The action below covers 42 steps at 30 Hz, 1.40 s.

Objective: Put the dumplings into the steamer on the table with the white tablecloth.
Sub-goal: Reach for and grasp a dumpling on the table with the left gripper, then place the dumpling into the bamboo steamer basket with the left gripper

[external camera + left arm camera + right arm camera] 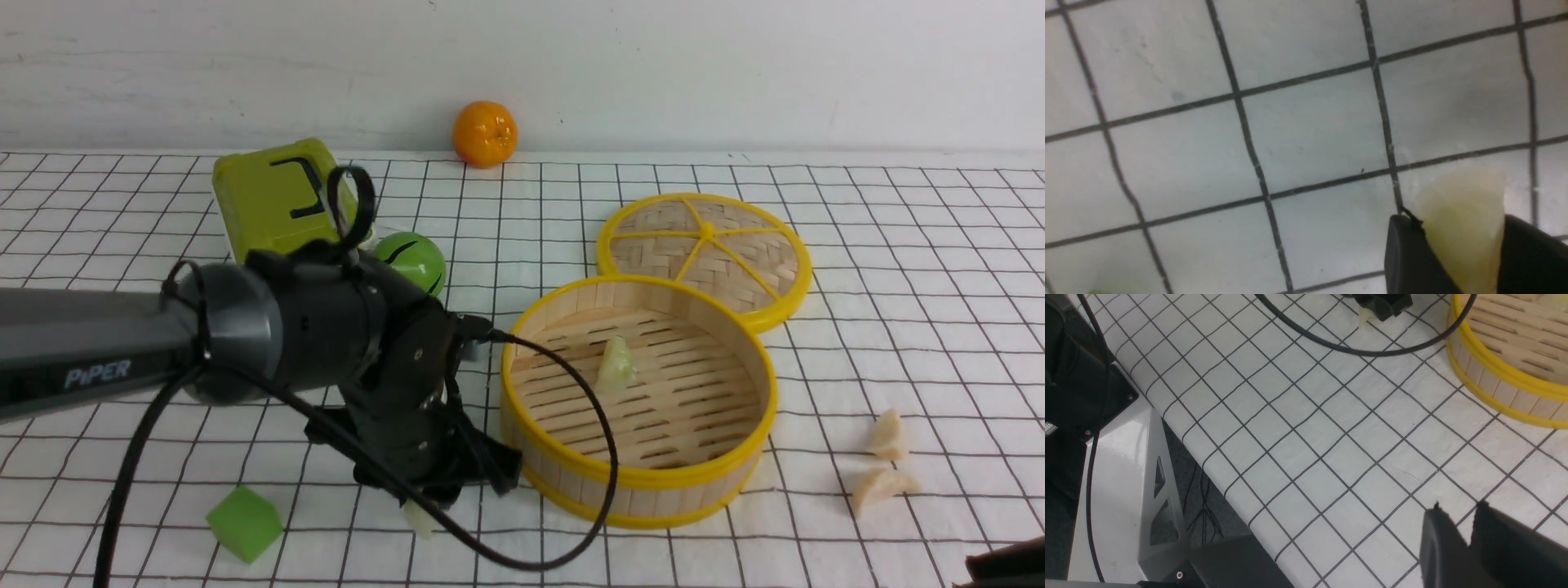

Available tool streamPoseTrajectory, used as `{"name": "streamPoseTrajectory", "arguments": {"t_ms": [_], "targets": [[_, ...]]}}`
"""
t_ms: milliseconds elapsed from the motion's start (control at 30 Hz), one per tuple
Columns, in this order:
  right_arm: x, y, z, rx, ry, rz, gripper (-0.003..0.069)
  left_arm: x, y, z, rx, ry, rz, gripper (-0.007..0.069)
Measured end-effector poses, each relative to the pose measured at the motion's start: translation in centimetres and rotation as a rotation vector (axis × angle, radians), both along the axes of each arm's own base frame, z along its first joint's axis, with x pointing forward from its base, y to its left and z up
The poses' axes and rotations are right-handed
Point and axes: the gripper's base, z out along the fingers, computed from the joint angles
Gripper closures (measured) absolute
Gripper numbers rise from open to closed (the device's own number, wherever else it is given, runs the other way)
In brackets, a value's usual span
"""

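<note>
Left gripper (1457, 222) clenched on pale greenish-white crescent toy dumpling (1459, 196), low beside round yellow-rimmed bamboo steamer (653, 500); thin hold may slip, or dumpling may clip steamer's rim on transfer.

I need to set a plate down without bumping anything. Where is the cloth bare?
Widest: far right corner, bordered by the lid, the wall and two cream dumplings. Also between orange and lid. Crowded: around the left gripper, hemmed by green box, green ball, steamer and green cube.
</note>
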Motion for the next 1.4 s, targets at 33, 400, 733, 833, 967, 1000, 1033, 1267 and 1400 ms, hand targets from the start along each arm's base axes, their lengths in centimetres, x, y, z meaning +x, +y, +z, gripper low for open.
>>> {"name": "streamPoseTrajectory", "arguments": {"t_ms": [33, 400, 733, 833, 967, 1000, 1033, 1267, 1400], "targets": [[0.0, 0.0, 0.0, 0.000, 0.000, 0.000, 0.0537, 0.1, -0.1, 0.5, -0.002, -0.004, 0.000, 0.0380], [0.3, -0.1, 0.1, -0.006, -0.032, -0.027, 0.0529, 2.4, -6.3, 13.4, -0.213, -0.246, -0.087, 0.0380], [0.3, -0.2, 0.0, -0.016, -0.029, -0.024, 0.0522, 7.1, -9.4, 4.5, -0.062, -0.157, -0.058, 0.0380], [0.3, -0.3, -0.1, -0.031, -0.029, -0.025, 0.0519, 8.3, -9.3, 2.9, -0.028, -0.172, -0.003, 0.0380], [0.4, -0.4, -0.2, -0.050, -0.033, -0.028, 0.0516, 9.4, -9.0, 2.3, -0.038, -0.195, 0.044, 0.0380], [0.4, -0.4, -0.2, -0.055, -0.035, -0.030, 0.0515, 9.6, -9.0, 1.9, -0.040, -0.192, 0.049, 0.0380], [0.4, -0.5, -0.2, -0.057, -0.041, -0.034, 0.0513, 9.7, -9.0, 1.6, -0.046, -0.188, 0.052, 0.0380], [0.8, -0.7, -0.1, -0.065, -0.060, -0.081, 0.0511, 10.0, -9.4, 0.7, -0.068, -0.178, 0.049, 0.0278], [1.1, -1.1, -0.3, -0.087, -0.041, -0.145, 0.0508, 9.9, -9.2, 0.7, -0.033, -0.162, 0.032, 0.0218]]}}
